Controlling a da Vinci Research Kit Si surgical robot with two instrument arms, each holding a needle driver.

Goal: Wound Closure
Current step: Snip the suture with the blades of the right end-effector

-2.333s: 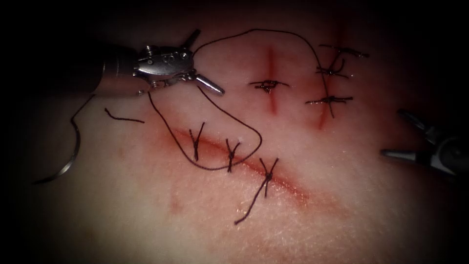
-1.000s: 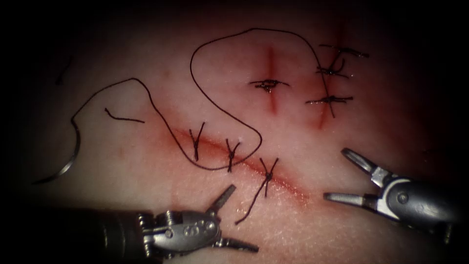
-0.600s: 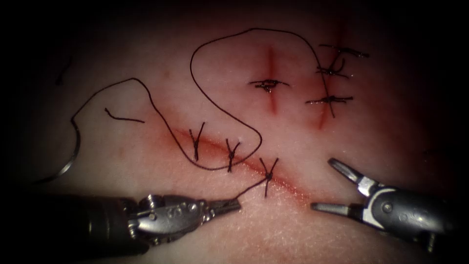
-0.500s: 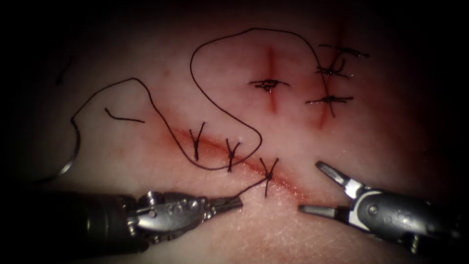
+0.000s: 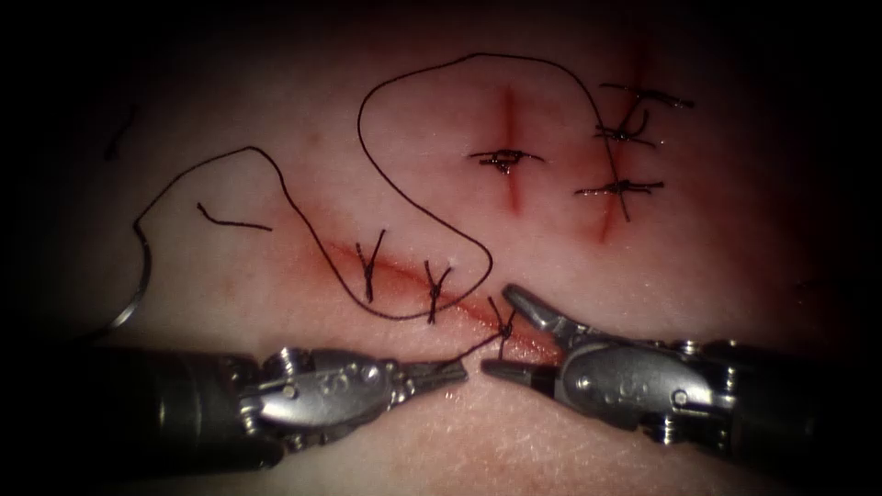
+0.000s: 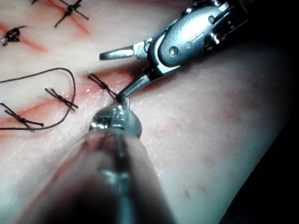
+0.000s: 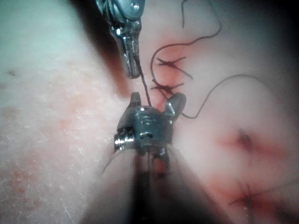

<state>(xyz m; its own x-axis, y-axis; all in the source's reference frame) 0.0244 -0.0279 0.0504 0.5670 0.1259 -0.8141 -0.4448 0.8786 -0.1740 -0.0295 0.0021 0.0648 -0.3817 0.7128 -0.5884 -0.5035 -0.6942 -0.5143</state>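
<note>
Gripping the dark thread tail (image 5: pixel 478 345) of the third knot (image 5: pixel 503 321), the left arm's silver needle driver (image 5: pixel 452 370) is holding its jaws closed and keeping that tail taut just left of and below the knot. Straddling the same tail, the right arm's silver needle driver (image 5: pixel 511 334) is standing spread wide right beside the knot, holding nothing. Far left of the knot, the thin curved steel needle (image 5: pixel 138 285) is lying loose on the pale pork tissue (image 5: pixel 643 276), out of the flesh, its long dark thread (image 5: pixel 404 197) looping above the red diagonal cut (image 5: pixel 459 308). Risks, as I judge them: the open jaws are sitting so near the knot that they might nick it or the tissue; too hard a pull on the tail might tear the stitch.
</note>
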